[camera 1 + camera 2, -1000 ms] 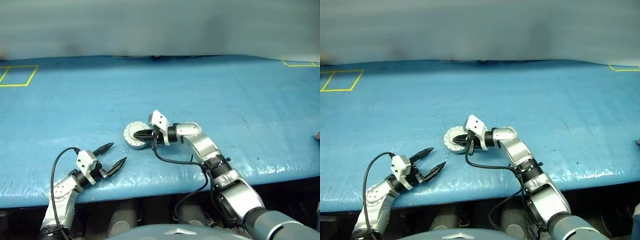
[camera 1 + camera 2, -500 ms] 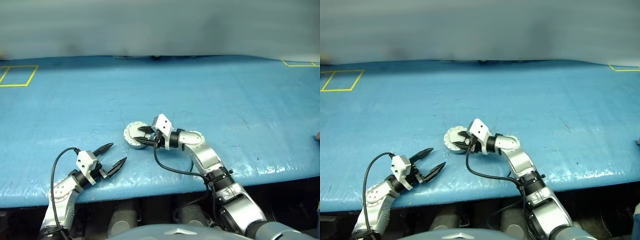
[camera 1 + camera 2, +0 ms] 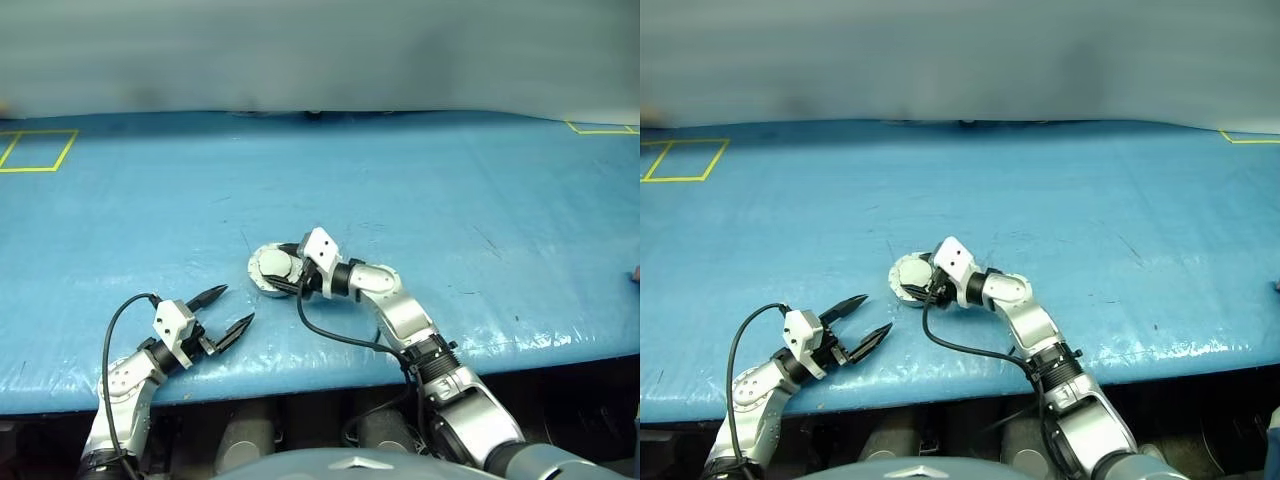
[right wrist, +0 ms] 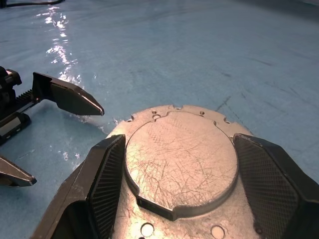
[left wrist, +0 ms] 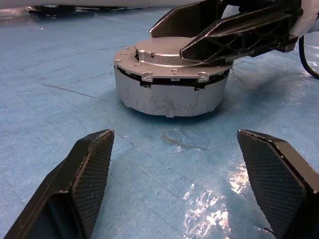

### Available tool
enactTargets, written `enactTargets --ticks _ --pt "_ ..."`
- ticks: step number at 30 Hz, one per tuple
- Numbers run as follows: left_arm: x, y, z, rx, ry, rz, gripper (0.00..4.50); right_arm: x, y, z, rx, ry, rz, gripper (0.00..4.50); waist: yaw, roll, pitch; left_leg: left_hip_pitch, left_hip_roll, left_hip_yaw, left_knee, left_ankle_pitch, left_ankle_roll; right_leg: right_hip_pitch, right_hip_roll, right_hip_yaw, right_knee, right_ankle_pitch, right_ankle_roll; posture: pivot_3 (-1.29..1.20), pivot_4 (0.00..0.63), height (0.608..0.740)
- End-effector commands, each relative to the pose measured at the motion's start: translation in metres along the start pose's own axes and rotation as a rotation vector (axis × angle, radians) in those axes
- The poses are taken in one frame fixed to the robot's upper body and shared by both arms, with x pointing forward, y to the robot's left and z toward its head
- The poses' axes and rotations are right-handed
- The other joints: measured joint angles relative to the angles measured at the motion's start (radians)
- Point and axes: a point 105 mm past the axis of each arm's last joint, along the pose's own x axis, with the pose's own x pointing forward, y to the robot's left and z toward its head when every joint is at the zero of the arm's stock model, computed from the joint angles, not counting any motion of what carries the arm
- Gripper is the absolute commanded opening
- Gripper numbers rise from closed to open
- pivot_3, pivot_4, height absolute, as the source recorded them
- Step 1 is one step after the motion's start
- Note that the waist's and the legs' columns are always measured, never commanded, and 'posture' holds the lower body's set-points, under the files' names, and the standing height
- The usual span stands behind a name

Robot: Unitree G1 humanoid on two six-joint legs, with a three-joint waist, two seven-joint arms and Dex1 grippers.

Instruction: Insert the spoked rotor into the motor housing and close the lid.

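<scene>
The motor housing (image 3: 260, 284) is a round grey metal cup on the blue table, a little left of centre. The lid (image 3: 271, 264) lies shut on top of it, with its plain grey outer face and raised middle circle (image 4: 182, 164) up. The spoked rotor is hidden from view. My right gripper (image 3: 288, 270) hovers level just over the lid, open, one finger (image 4: 107, 184) on each side of the raised circle. My left gripper (image 3: 238, 304) rests open near the table's front edge, pointing at the housing (image 5: 169, 92) from a short way off, with nothing between its fingers.
A blue sheet covers the table (image 3: 450, 200). Yellow tape squares mark the far left (image 3: 35, 150) and far right (image 3: 600, 127) corners. A black cable (image 3: 340, 338) loops from my right wrist across the table near the front edge (image 3: 300, 385).
My right gripper has gone from shut to open over the lid, and its wrist has swung a little. The housing has stayed in place, and the left arm has not moved.
</scene>
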Motion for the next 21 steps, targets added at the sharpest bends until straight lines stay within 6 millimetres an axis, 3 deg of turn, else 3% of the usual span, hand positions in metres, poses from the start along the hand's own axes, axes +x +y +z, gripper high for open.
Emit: enactTargets --ticks 1,6,10,21 --pt "-0.0024 0.0004 -0.0003 0.010 0.004 0.010 4.22 0.0013 -0.0006 0.0022 -0.013 -0.008 -0.001 3.60 0.000 0.000 0.000 0.000 0.000 0.000 0.000 0.000 0.000 0.000 0.000 0.000 0.000 0.000 0.000 0.00 0.150 0.740" --pt "-0.0026 0.0004 -0.0011 0.008 0.005 0.012 4.22 0.0009 -0.0030 -0.0034 -0.020 0.017 -0.018 3.60 0.000 0.000 0.000 0.000 0.000 0.000 0.000 0.000 0.000 0.000 0.000 0.000 0.000 0.000 0.000 0.00 0.150 0.740" --pt "-0.0019 0.0014 -0.0009 0.010 0.003 0.012 4.22 -0.0007 -0.0030 -0.0028 -0.015 0.014 -0.016 2.98 0.000 0.000 0.000 0.001 0.000 0.000 0.000 0.000 0.000 0.000 0.000 0.000 0.000 0.000 0.000 0.00 0.150 0.740" --pt "-0.0008 0.0022 -0.0014 0.011 0.003 0.009 4.22 -0.0020 -0.0047 -0.0001 -0.020 0.011 -0.022 2.98 0.001 0.000 0.000 0.001 0.000 0.000 0.000 0.000 0.000 0.000 0.000 0.000 0.000 0.000 0.000 0.00 0.150 0.740"
